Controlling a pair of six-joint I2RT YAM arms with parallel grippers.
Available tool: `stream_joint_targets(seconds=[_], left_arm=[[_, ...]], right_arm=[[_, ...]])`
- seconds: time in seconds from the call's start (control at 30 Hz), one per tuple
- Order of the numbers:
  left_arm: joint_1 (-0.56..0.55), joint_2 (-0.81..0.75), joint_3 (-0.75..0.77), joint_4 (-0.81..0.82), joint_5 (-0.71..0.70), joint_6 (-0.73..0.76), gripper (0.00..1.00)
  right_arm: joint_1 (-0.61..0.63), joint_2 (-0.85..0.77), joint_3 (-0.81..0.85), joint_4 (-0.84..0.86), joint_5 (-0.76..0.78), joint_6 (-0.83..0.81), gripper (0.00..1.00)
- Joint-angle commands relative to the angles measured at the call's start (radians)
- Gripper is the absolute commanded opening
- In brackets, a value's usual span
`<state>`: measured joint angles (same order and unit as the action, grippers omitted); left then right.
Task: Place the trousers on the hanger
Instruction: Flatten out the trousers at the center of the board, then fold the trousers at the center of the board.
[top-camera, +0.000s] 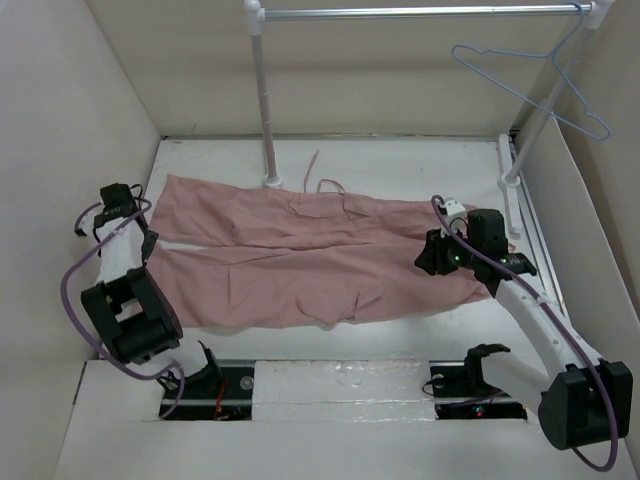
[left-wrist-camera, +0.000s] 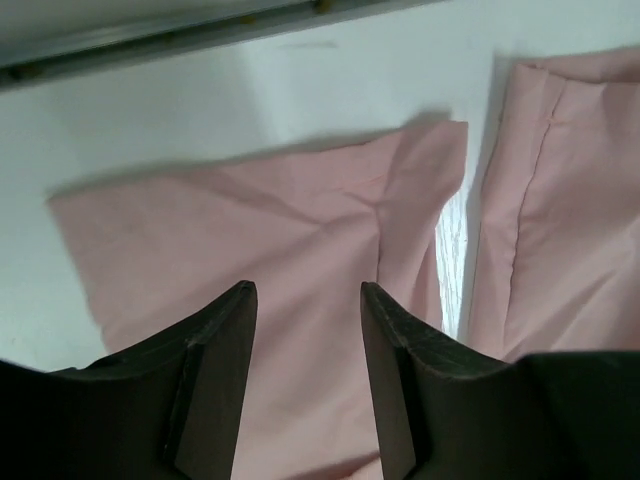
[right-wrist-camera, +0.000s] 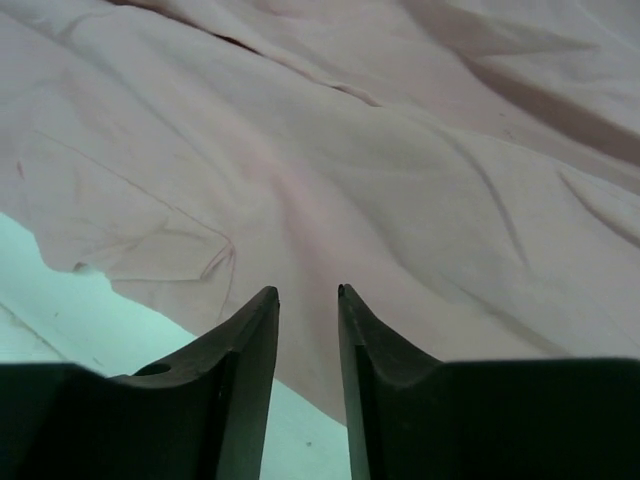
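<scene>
Here, trousers flat on table, left tool and right tool part-open, empty.

Left fingers apart, left arm folded; right fingers narrowly apart, right arm outstretched; both empty.

Dusty-pink trousers lie spread flat, legs side by side; pale-blue hanger hangs far-right.

Flat on desk: trousers, legs to L, waist to R; behind, far R, hanger on rail.
</scene>
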<state>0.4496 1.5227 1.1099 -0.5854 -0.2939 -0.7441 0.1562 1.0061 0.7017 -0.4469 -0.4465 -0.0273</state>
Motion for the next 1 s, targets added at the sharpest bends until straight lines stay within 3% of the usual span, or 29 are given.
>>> stream_joint_targets(seconds=[0.0, 0.13, 0.27, 0.5, 0.67, 0.83, 0.97], left_arm=[[0.027, -0.110, -0.013, -0.187, -0.073, -0.226, 0.41], [0.138, -0.113, -0.090, -0.274, 0.088, -0.262, 0.40], [0.173, -0.143, -0.195, -0.294, 0.049, -0.319, 0.41], [0.173, -0.242, -0.291, -0.310, 0.004, -0.366, 0.43], [0.173, -0.211, -0.286, -0.330, -0.045, -0.373, 0.43], [0.164, -0.188, -0.275, -0.332, 0.021, -0.362, 0.42], [0.155, -0.258, -0.307, -0.274, 0.133, -0.353, 0.41]], right_arm=[[0.037, -0.014, 0.007, 0.005, -0.058, -0.032, 0.37], [0.051, 0.015, 0.038, -0.032, -0.078, -0.086, 0.39], [0.092, 0.009, 0.067, -0.052, -0.092, -0.095, 0.40], [0.117, -0.018, 0.065, -0.061, -0.089, -0.100, 0.40], [0.117, -0.026, 0.074, -0.058, -0.061, -0.108, 0.40], [0.117, 0.008, 0.120, -0.093, -0.047, -0.118, 0.40], [0.108, 0.012, 0.162, -0.122, -0.031, -0.118, 0.41]])
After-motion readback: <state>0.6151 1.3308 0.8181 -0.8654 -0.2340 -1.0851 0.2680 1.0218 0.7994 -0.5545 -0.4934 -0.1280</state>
